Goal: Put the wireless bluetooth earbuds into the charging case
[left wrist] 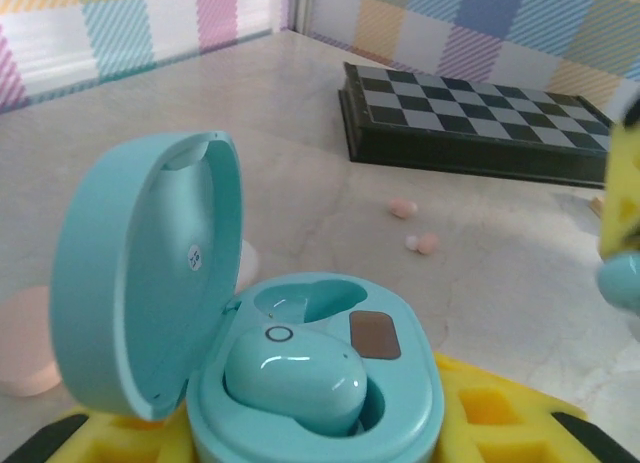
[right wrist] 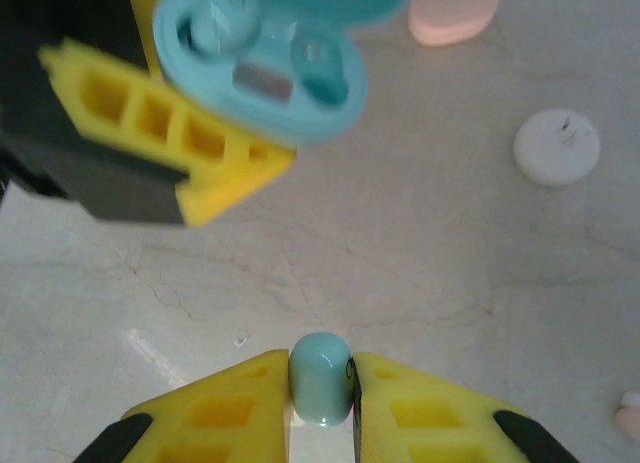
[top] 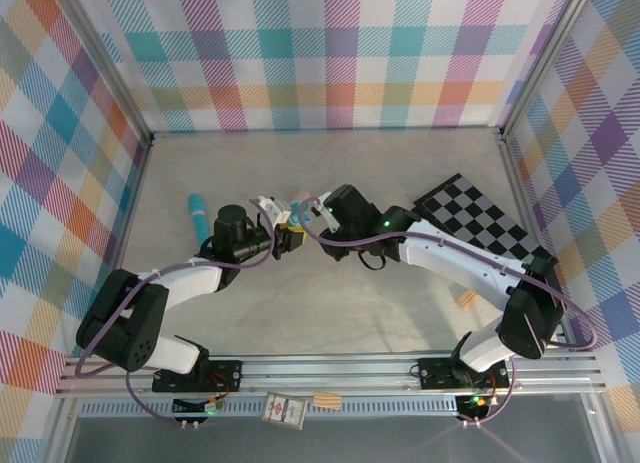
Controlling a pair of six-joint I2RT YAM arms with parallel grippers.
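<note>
- Teal charging case [left wrist: 412, 408]: lid open, clamped at its base in the left end effector [left wrist: 310, 438]; seated earbud [left wrist: 295, 373] fills one socket, and the far socket [left wrist: 300, 301] is vacant.
- Loose teal earbud [right wrist: 320, 368]: pinched in the right end effector [right wrist: 321, 403], long axis along the fingers. The case is just left of it.

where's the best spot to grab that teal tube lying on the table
Across its middle, coming straight down from above. The teal tube lies flat on the table, long and round, so closing across its narrow width should hold better than end to end.
</note>
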